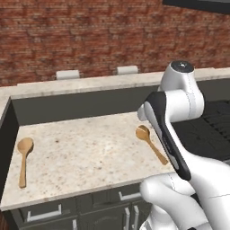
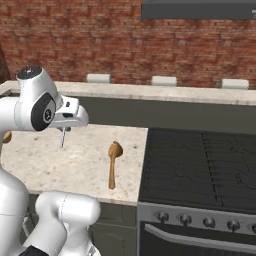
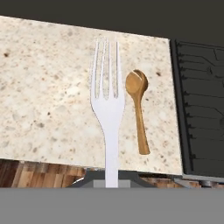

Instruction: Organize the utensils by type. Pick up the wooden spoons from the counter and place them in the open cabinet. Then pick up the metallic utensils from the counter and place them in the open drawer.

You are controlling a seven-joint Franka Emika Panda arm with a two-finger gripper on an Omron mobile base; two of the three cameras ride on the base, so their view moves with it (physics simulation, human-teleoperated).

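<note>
My gripper is shut on the handle of a thin silver fork, held above the beige speckled counter. In the right base view the fork hangs down from the hand. One wooden spoon lies near the counter's right end, by the stove; the hand view has this wooden spoon just right of the fork's tines. The other wooden spoon lies at the counter's left end. The open cabinet and the open drawer are out of view.
A black stove adjoins the counter on the right, with a grey hood above it. A raised beige ledge runs behind the counter, below a brick wall. Dark cupboard fronts with silver handles sit under the counter.
</note>
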